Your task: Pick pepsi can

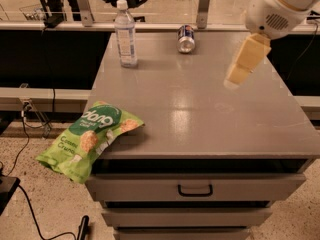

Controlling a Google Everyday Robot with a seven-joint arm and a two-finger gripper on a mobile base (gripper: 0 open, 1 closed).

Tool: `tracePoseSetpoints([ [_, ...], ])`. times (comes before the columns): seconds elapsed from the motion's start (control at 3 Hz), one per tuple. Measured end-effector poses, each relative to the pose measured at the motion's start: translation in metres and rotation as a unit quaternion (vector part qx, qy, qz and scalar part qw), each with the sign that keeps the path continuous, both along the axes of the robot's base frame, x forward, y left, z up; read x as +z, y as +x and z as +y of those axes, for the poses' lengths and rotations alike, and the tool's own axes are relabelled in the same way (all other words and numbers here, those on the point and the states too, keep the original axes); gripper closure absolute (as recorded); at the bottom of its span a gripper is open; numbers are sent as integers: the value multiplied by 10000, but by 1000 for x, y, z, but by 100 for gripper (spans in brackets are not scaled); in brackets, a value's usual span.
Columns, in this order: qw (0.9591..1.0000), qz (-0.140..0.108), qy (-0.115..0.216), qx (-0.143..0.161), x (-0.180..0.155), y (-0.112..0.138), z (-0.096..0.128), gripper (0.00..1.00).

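Observation:
The pepsi can (pixel 186 38) lies on its side at the far edge of the grey cabinet top (pixel 195 114), its silver end facing me and dark-blue body behind. My gripper (pixel 236 73) hangs from the white arm at the upper right, over the right part of the top. It is well short of the can, to the can's right and nearer to me. It holds nothing.
A clear water bottle (pixel 125 34) with a white cap stands at the far left of the top. A green chips bag (pixel 90 139) hangs over the front left corner. Drawers (pixel 195 189) are below. A rail and dark gap run behind the cabinet.

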State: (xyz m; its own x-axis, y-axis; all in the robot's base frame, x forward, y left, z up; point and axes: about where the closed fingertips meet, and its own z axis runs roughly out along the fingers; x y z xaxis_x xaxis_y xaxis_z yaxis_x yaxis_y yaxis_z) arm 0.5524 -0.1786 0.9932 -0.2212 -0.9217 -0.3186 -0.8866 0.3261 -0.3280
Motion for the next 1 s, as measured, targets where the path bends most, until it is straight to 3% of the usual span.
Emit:
tracePoseSetpoints([
  [0.33,9974,-276,596,-291,-2,51,18,0],
  [0.67,9974,-272,600,-291,-2,52,18,0],
  [1.0,9952,-314,805,-456,-13,80,20,0],
])
